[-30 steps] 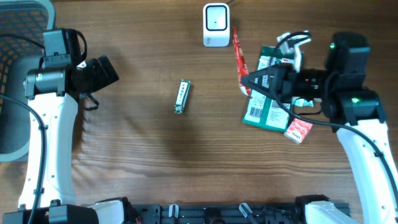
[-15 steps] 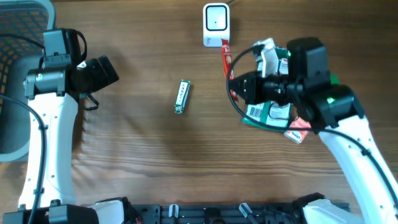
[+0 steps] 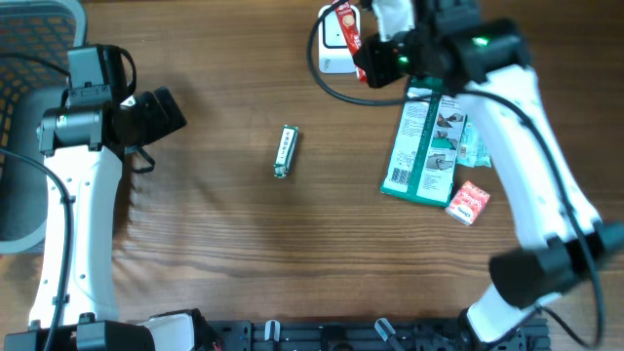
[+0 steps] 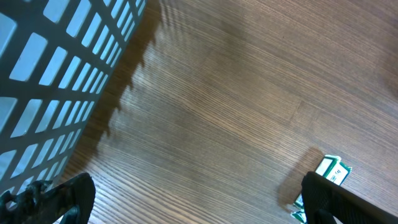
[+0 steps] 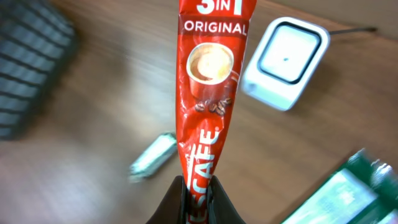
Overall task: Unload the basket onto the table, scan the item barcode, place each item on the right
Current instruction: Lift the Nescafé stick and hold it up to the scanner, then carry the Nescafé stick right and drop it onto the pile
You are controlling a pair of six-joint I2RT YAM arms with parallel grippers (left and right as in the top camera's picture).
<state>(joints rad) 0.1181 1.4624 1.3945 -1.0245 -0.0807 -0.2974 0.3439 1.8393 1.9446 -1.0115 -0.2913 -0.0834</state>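
Coffee sachet (image 5: 205,93): long axis straight out from jaws, free end near scanner (image 5: 285,62).
Right gripper (image 5: 196,202): pinching sachet's base.
Left gripper (image 4: 196,186): wide, empty.

A brown wood-grain table (image 3: 214,234) fills the view, with a dark mesh basket (image 3: 21,34) at its left edge.

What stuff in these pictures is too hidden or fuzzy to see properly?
- Right wrist view: the red coffee sachet shows only its front; any barcode is out of sight.
- Right wrist view: the small green packet is blurred; overhead it is too small to read.
- Overhead: the held sachet covers part of the scanner.
- Left wrist view: the basket is cut off by the picture's edge.
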